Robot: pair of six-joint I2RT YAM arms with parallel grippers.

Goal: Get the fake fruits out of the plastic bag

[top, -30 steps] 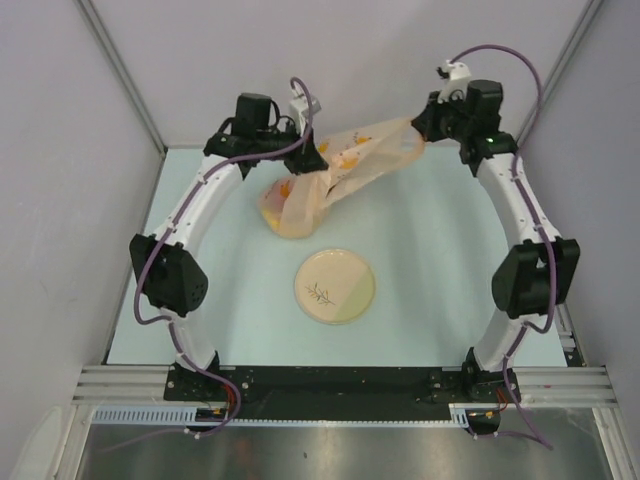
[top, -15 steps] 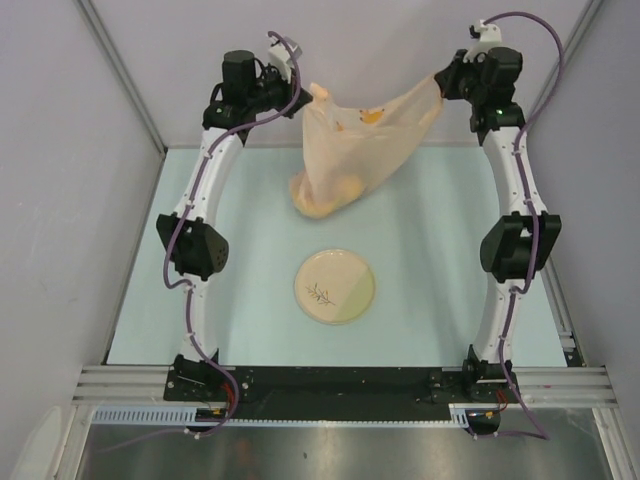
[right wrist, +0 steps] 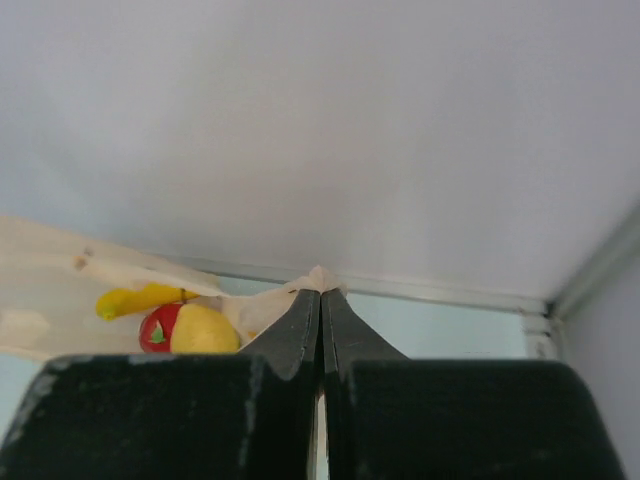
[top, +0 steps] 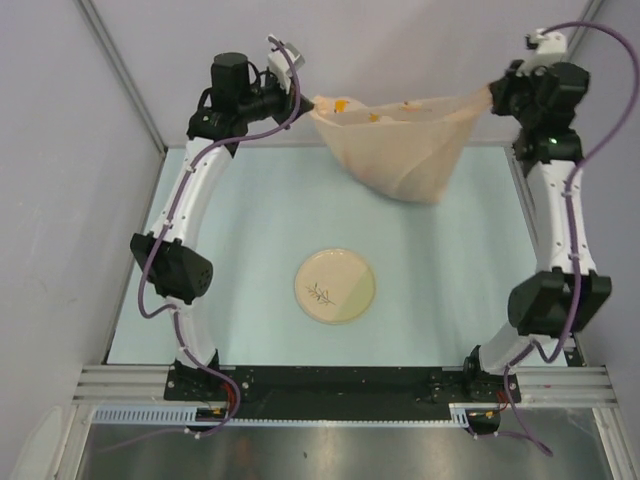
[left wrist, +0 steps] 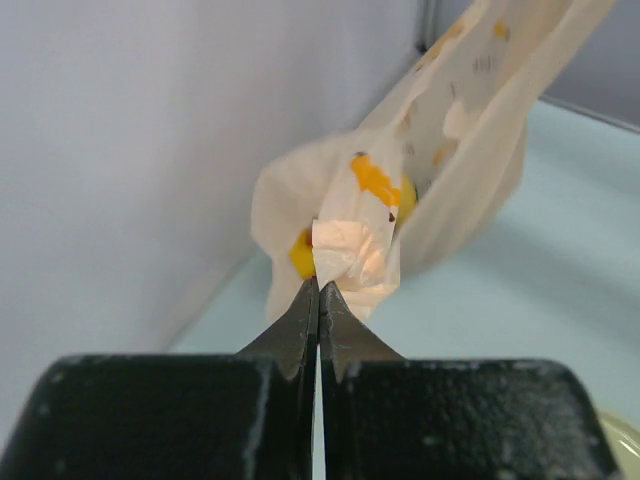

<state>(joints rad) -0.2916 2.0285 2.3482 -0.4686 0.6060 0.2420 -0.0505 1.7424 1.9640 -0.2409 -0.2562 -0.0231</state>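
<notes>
The plastic bag (top: 400,160) is being held up over the far part of the desk (top: 250,230), stretched between the two arms. Its left top corner is being pinched by the left jaws, which are pressed fully together on a small wad of the pale film right at their tips. Its right top corner is being gripped in the same way by the right jaws, closed tight with only a peak of film showing at their tips.

Between the two grips the top edge is being pulled nearly straight from left to right, while the body is being left to sag below it in a pointed pouch toward the right of centre. Whether the lowest point is touching the desk cannot be told.

In the right wrist view a yellow banana (right wrist: 140,298), a glossy red fruit (right wrist: 155,330) with a green top and a yellow lemon (right wrist: 205,330) are being carried inside the bag, bunched together, just left of and below the right jaws.

A cream plate (top: 335,286) with a sprig drawing is being left flat on the desk, nearer than the bag and apart from it.
</notes>
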